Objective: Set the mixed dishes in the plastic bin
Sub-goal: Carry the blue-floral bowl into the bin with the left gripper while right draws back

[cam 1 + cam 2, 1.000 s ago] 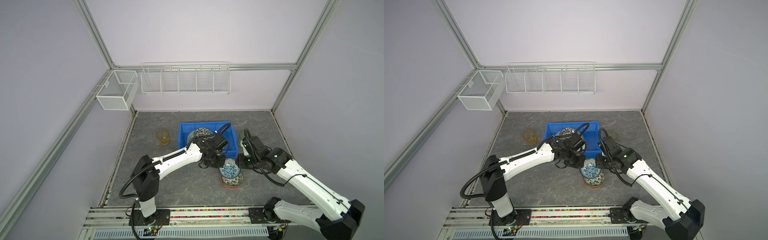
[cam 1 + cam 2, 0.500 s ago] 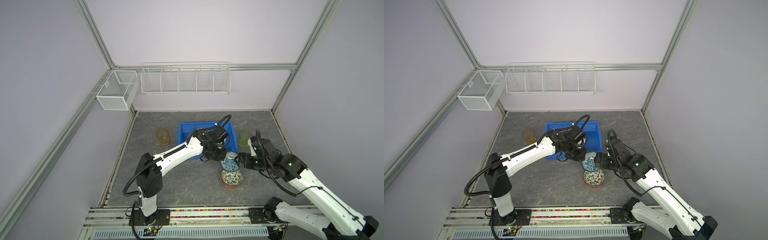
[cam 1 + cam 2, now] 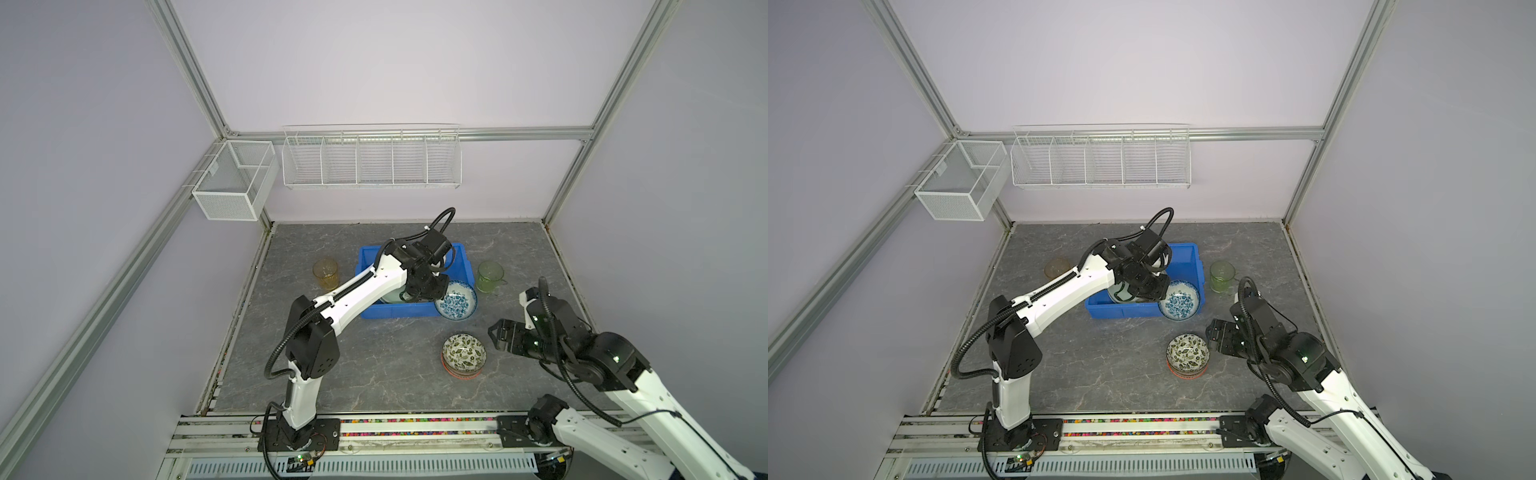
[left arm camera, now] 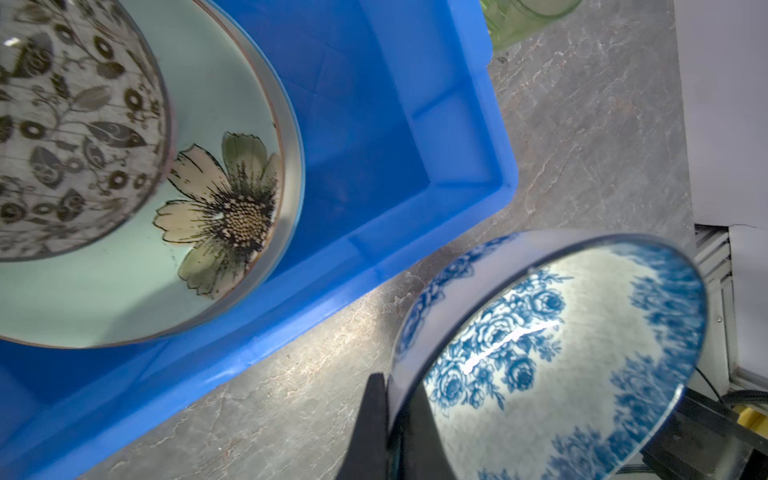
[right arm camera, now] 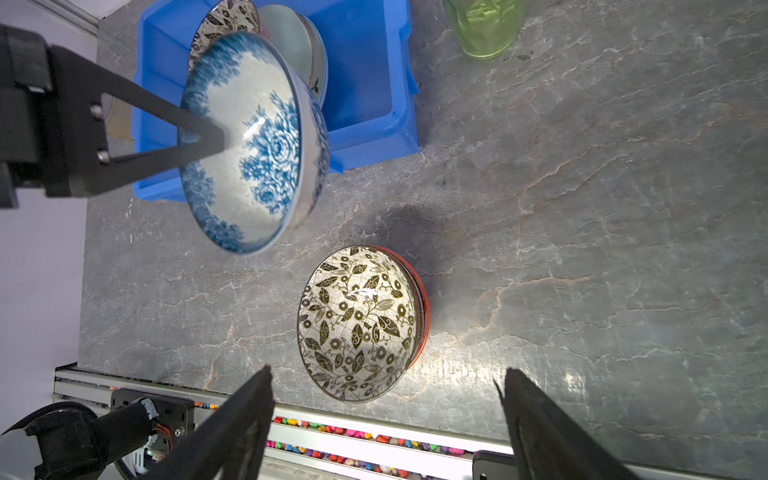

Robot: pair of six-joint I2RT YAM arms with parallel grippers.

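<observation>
My left gripper [image 4: 388, 382] is shut on the rim of a blue floral bowl [image 3: 456, 300] [image 5: 249, 141], which hangs tilted over the near right corner of the blue plastic bin [image 3: 409, 311] [image 4: 374, 145]. Inside the bin lie a pale green flower plate [image 4: 232, 199] and a leaf-patterned bowl [image 4: 62, 124]. A second leaf-patterned bowl [image 3: 464, 354] [image 5: 361, 322] rests on a red-rimmed bowl on the table. Just to its right, my right gripper [image 3: 494, 336] [image 5: 385, 372] stands open and empty. A green glass cup [image 3: 490, 276] stands right of the bin, an amber cup [image 3: 325, 273] left of it.
Two white wire baskets [image 3: 372, 160] [image 3: 235, 187] hang on the back wall and the left frame. A rail with coloured beads [image 5: 332, 428] runs along the table's front edge. Walls close the table on three sides.
My left gripper has taken over the blue floral bowl from my right gripper and carried it back toward the bin. My right gripper has opened and drawn away to the right.
</observation>
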